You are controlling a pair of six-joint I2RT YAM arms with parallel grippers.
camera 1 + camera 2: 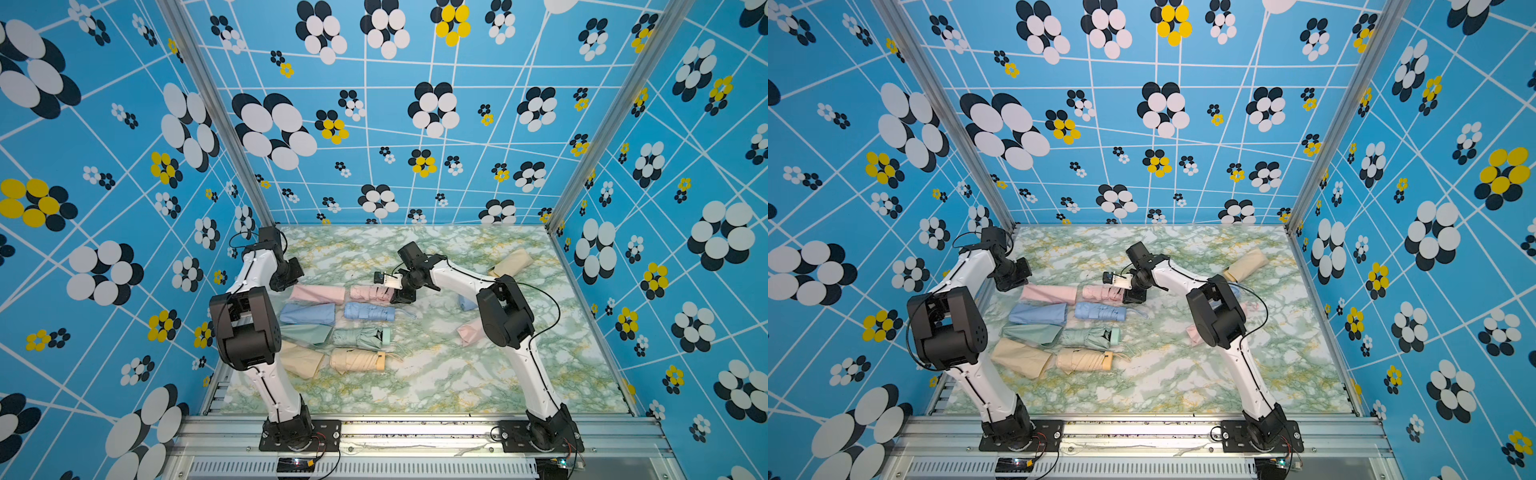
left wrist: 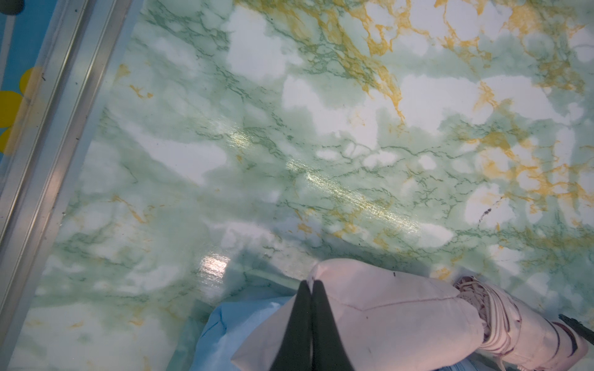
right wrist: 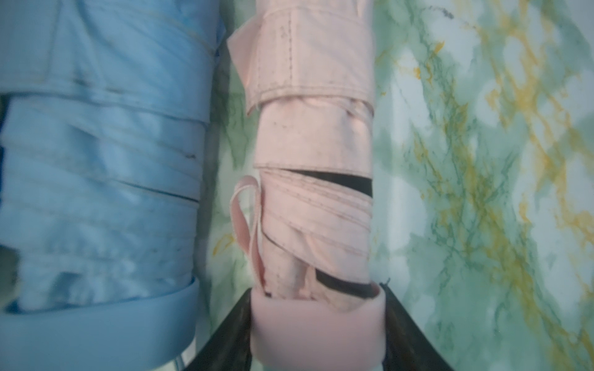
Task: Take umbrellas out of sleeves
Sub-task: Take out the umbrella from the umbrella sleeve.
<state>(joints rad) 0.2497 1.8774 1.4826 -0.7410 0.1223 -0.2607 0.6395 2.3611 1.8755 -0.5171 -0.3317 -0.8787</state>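
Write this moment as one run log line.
left gripper: shut on pink sleeve | right gripper: shut on pink umbrella handle | umbrella end at sleeve mouth

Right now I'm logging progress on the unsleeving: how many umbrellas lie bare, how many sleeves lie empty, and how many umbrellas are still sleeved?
Bare umbrellas: 4 (pink, only just out; blue; mint; beige)
Empty sleeves: 4 (pink, blue, mint, beige)
Sleeved umbrellas: 3 (beige; blue and pink, partly behind the right arm)
Total: 11 pieces
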